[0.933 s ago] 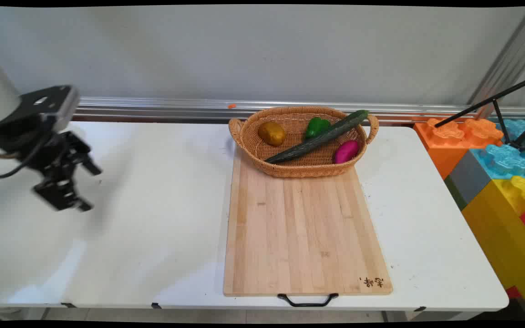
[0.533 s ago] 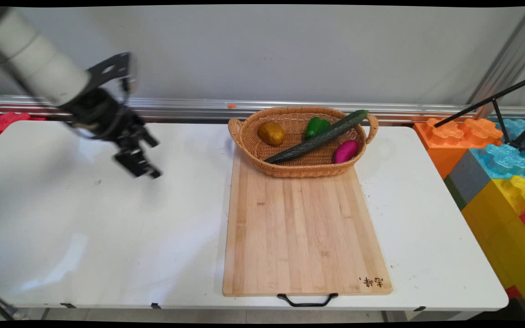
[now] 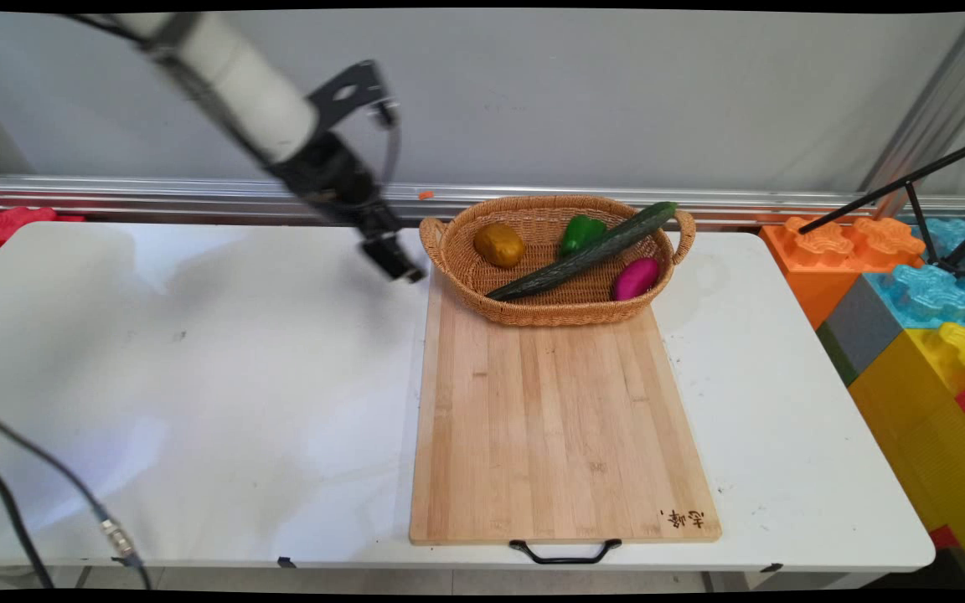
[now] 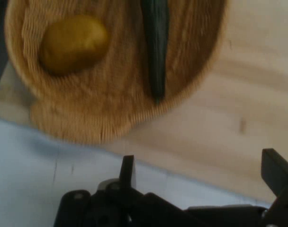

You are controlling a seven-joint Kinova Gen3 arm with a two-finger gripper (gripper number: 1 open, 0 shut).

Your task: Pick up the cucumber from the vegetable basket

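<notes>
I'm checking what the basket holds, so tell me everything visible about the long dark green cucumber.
The long dark green cucumber is slender, slightly bumpy-skinned and whole. It lies diagonally across the oval woven wicker basket, its lower end on the basket floor near the front-left wall, its upper end propped on the back-right rim and poking past it by the handle. It runs beside the green pepper, apparently touching it. The hand view shows its tapered lower tip on the weave. Nothing grips it.

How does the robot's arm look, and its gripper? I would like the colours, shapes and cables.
The arm is a white round tube ending in a black wrist with a flat black bracket. The gripper is black, with a jointed linkage and two narrow fingers. Black cables hang at the lower left.
</notes>
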